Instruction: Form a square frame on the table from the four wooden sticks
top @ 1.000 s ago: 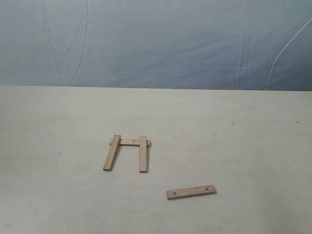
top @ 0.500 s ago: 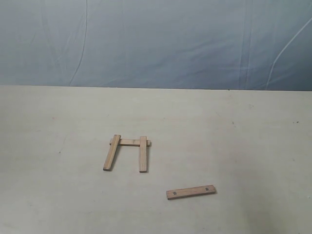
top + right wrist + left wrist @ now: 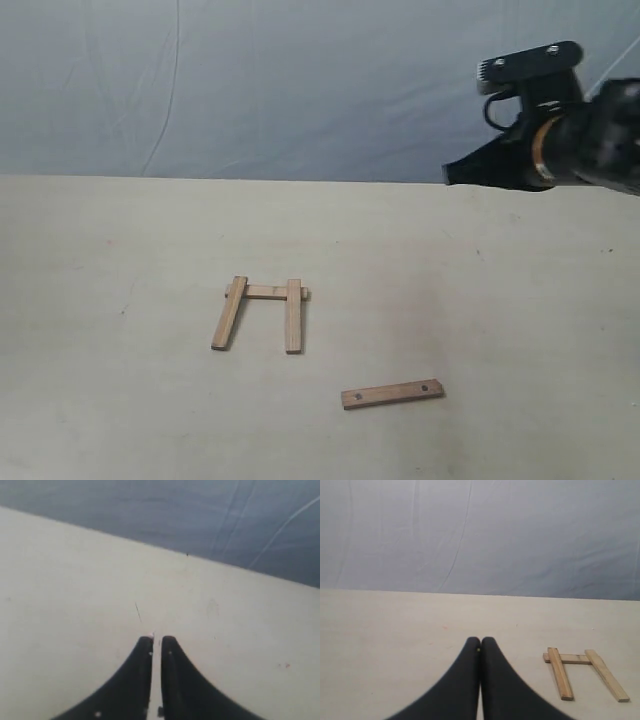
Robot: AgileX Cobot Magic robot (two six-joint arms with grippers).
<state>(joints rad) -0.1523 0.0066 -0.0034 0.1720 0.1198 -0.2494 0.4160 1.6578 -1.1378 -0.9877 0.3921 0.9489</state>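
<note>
Three of the four wooden sticks lie on the table as a frame with its near side missing. A cross slat lies at the far side, with a slanted slat and a straight slat resting over its ends. The fourth stick, with dark holes near its ends, lies alone nearer the front and to the right. My right arm hangs high at the upper right, far from the sticks. My right gripper is shut and empty over bare table. My left gripper is shut and empty, with the three joined slats off to one side.
A blue-grey cloth backdrop rises behind the table's far edge. The pale table surface carries a few tiny dark specks.
My right arm has come into the exterior view at the upper right; it was absent in both earlier frames. The sticks have not moved.
</note>
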